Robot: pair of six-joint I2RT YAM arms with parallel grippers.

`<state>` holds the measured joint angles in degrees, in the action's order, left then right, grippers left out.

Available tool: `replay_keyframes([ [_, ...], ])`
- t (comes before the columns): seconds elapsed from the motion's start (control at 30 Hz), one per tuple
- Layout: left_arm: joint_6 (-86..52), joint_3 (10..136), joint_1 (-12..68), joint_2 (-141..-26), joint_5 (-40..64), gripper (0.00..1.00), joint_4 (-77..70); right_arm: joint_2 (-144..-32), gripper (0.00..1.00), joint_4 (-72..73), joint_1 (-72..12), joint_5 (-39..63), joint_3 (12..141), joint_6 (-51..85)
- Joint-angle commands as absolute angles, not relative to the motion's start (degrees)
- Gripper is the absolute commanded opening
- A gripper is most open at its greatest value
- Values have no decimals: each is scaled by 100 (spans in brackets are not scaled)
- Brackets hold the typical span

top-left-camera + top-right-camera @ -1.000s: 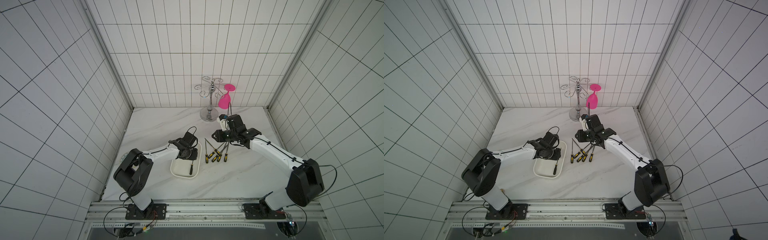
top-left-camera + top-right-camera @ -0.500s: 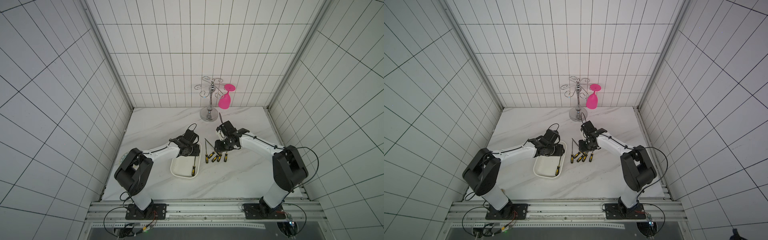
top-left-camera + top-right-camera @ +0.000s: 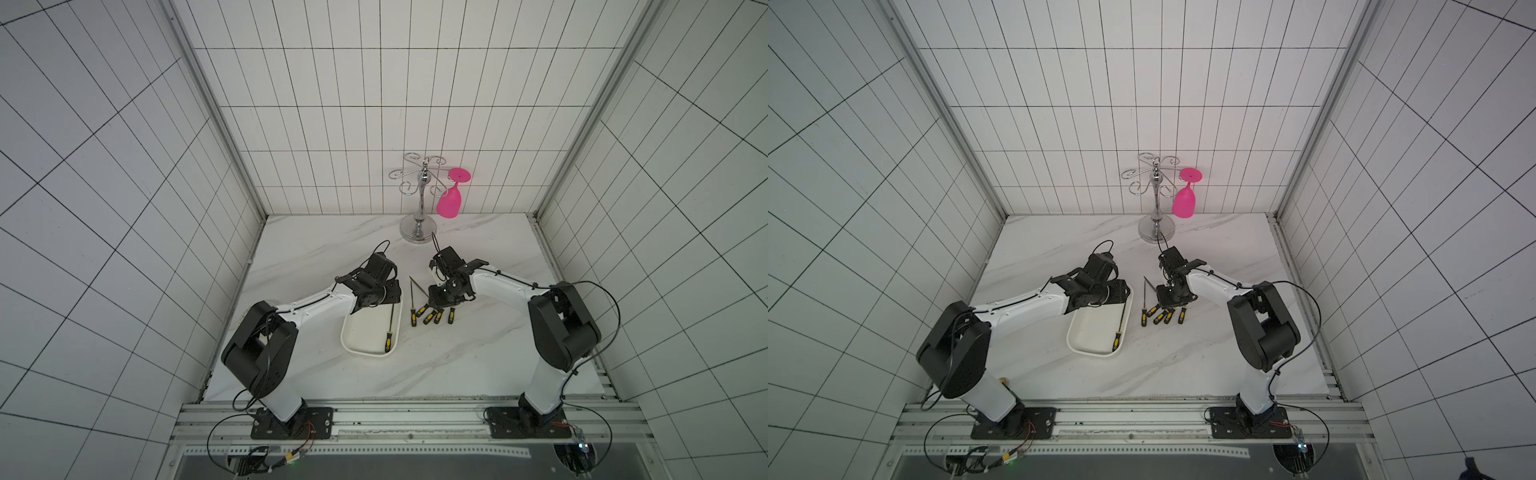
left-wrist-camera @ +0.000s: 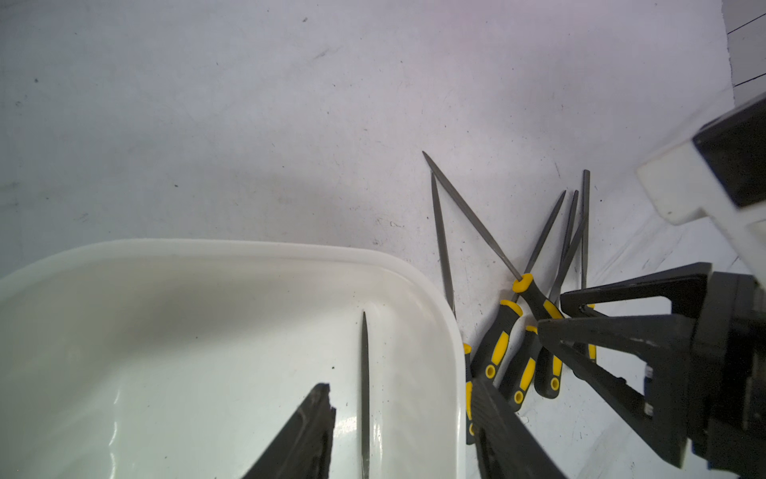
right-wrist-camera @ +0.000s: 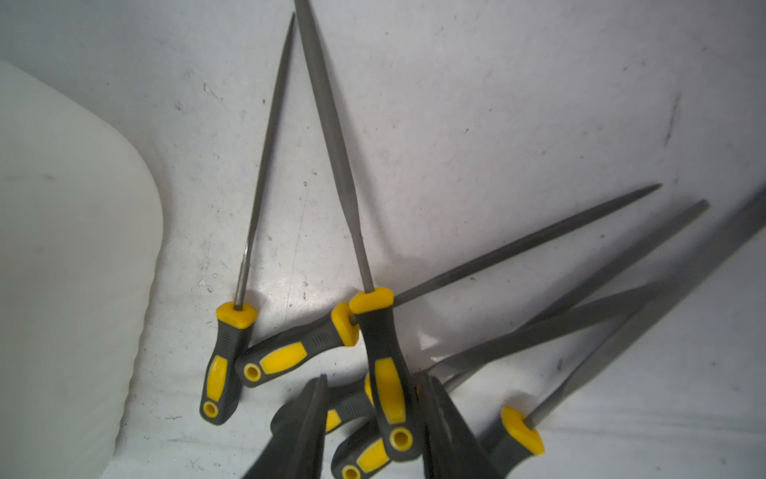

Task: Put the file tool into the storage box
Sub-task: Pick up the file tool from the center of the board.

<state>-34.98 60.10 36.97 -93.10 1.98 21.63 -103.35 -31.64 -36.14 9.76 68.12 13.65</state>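
The storage box [image 3: 371, 337] is a white shallow tray with rounded corners; one file [image 3: 390, 328], thin grey blade and black-and-yellow handle, lies inside along its edge; the left gripper [image 4: 398, 423] hovers above it, jaws apart; the right gripper [image 5: 373, 419] straddles a file handle [image 5: 387, 373] in the pile [image 3: 432, 313] beside the tray, whether clamped I cannot tell.
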Motion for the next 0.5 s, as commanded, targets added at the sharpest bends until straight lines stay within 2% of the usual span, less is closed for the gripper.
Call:
replay_keyframes([
  [0.0, -3613, 6013, 3631, -9073, 69, 56, 2000, -10474, 39, -3040, -3669, 774, 6635, 1235],
  [0.17, -3906, 5862, 3391, -8869, 323, 65, 1769, -10572, 36, -2998, -3685, 856, 6601, 1247],
  [0.33, -4207, 5624, 3161, -8637, 552, 65, 1411, -10643, 35, -2979, -3691, 872, 6577, 1248],
  [0.47, -4299, 5547, 3086, -8569, 606, 65, 1345, -10679, 27, -2962, -3691, 861, 6562, 1248],
])
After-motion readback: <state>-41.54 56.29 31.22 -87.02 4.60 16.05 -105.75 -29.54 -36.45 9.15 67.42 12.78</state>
